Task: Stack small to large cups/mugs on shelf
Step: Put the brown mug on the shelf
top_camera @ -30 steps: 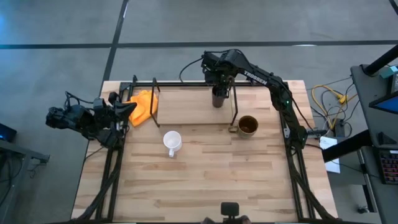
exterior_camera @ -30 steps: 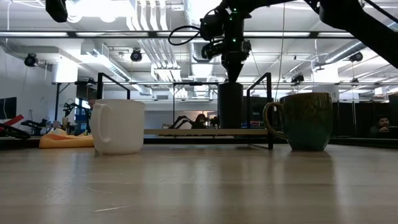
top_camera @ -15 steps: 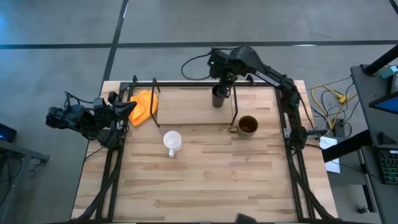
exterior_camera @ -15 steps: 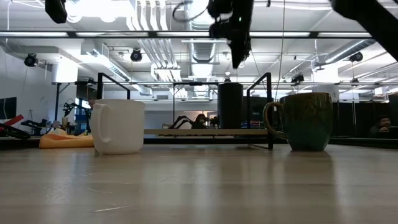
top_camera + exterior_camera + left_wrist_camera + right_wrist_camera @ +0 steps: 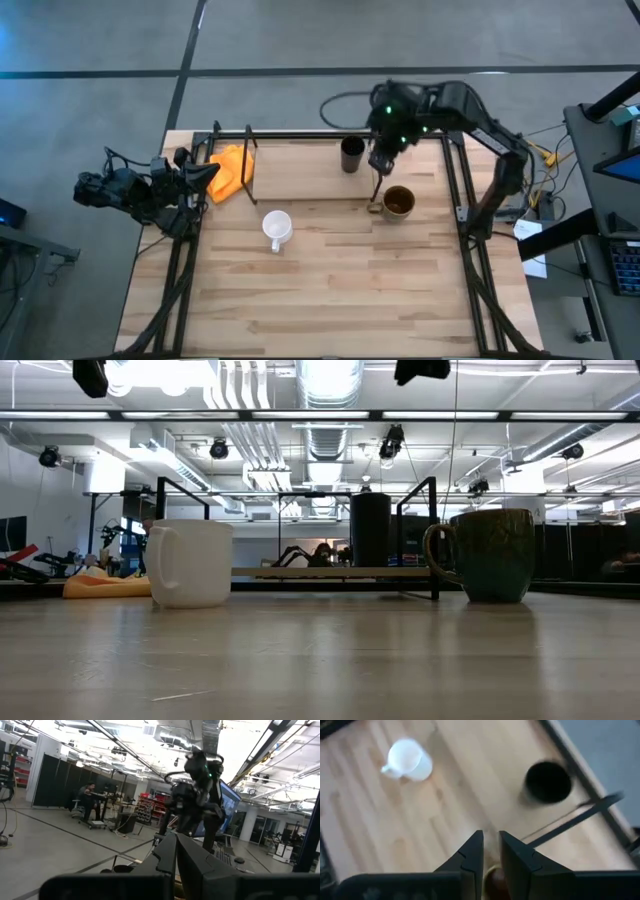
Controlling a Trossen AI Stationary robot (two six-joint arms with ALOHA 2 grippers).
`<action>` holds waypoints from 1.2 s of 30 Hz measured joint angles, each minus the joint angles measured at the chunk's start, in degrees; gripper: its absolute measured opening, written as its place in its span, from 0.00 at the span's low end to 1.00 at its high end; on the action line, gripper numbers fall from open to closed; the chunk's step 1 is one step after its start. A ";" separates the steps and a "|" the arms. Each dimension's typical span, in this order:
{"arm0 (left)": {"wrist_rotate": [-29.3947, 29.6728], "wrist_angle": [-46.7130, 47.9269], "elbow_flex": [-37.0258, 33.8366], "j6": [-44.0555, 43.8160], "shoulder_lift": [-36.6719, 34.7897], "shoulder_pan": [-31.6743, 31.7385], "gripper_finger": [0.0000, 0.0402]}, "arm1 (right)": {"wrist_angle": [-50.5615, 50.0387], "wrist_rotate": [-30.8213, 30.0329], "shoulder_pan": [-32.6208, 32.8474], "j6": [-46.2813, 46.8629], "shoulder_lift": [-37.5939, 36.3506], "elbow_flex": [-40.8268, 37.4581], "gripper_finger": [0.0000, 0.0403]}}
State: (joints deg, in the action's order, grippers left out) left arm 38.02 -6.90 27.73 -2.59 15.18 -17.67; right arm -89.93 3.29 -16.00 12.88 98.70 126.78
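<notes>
The small black cup (image 5: 351, 155) stands upright on its base on the shelf (image 5: 300, 178), near its right end; it also shows in the low view (image 5: 370, 530) and the right wrist view (image 5: 547, 782). The brown mug (image 5: 398, 202) stands on the table just right of the shelf. The white mug (image 5: 277, 228) stands on the table in front of it. My right gripper (image 5: 379, 162) hangs high between the black cup and the brown mug, pointing down, empty, its fingers a narrow gap apart (image 5: 491, 845). My left gripper (image 5: 205, 172) waits shut at the left edge.
An orange cloth (image 5: 230, 168) lies at the shelf's left end, close to my left gripper. Thin black rods (image 5: 378, 180) frame the shelf and stand up at its corners. The near half of the table (image 5: 330, 300) is bare wood.
My right gripper has come off the black cup, risen well above it and moved toward the table's right and near side, over the gap beside the brown mug. The black cup stays upright on the shelf.
</notes>
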 joint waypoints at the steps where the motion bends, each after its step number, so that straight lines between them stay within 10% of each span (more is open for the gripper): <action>1: 0.00 0.00 0.00 -0.02 0.00 0.00 0.00 | -0.02 1.30 0.88 1.48 -0.79 -2.11 0.13; 14: -0.04 0.14 0.00 -0.02 0.00 -0.02 0.00 | -0.11 4.34 11.30 20.26 -8.07 -30.20 0.13; 36: -0.14 0.04 0.00 -0.02 0.04 0.00 0.00 | 3.58 -1.87 12.02 7.92 -5.52 -47.28 0.14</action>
State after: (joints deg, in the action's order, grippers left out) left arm 37.88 -6.85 27.73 -2.61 15.22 -17.68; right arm -86.35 1.41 -3.98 20.79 93.19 79.51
